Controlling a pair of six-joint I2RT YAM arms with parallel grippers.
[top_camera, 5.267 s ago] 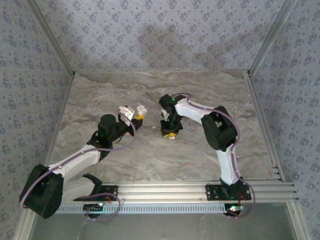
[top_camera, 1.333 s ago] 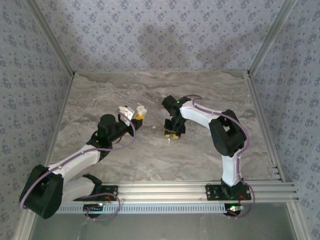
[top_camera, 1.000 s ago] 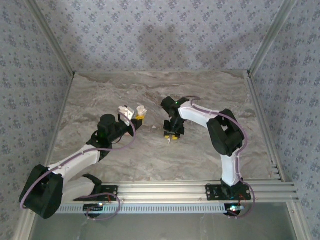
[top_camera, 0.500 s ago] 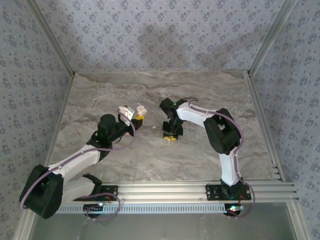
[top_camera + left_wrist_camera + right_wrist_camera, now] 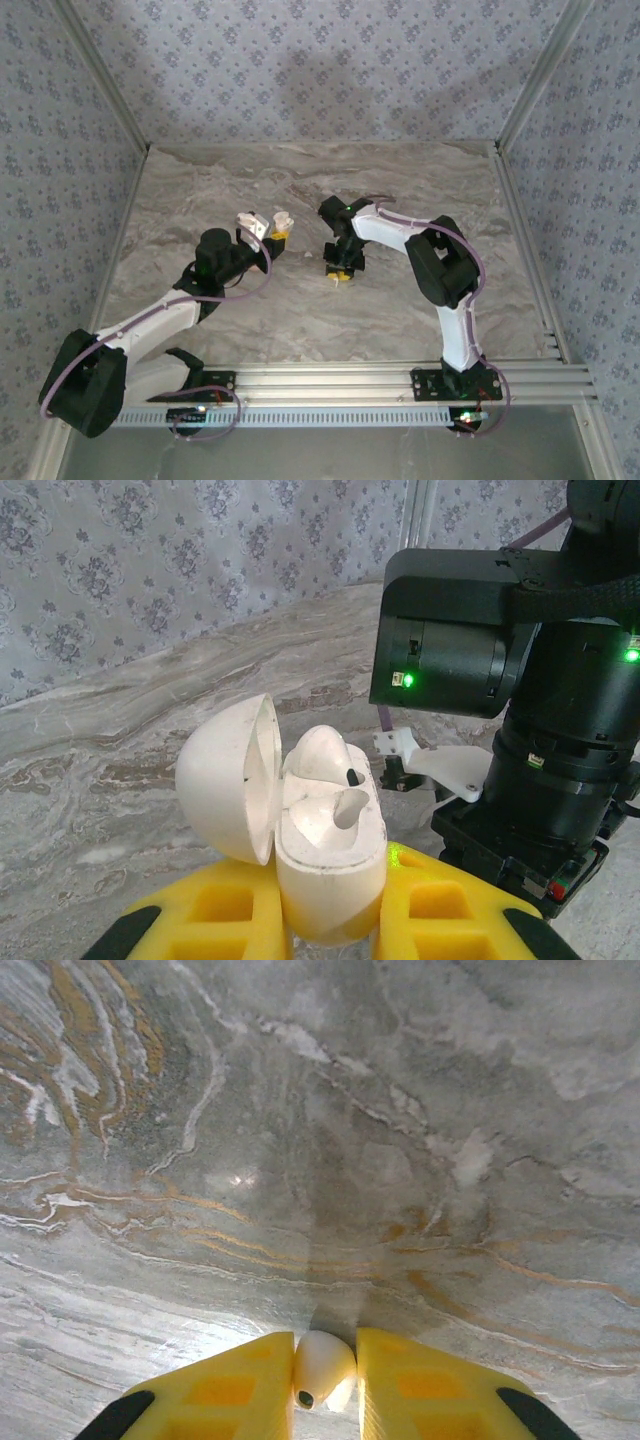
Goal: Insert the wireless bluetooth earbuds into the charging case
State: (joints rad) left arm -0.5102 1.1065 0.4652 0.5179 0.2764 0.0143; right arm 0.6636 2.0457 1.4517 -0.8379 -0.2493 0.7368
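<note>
The charging case is a white oval shell with its lid swung open to the left. My left gripper is shut on its base and holds it up above the table. One white earbud sits in the far slot; the near slot is hollow. In the top view the left gripper holds the case left of centre. The other earbud is pinched between the yellow pads of my right gripper, just over the marble. From above, the right gripper points down at mid-table.
The right arm's black wrist stands close to the right of the held case. The marble table is framed by aluminium rails and patterned walls. Open marble lies beyond the right gripper.
The right gripper's jaws have closed onto the earbud, and the right arm has edged slightly left. The left arm and case have stayed still.
</note>
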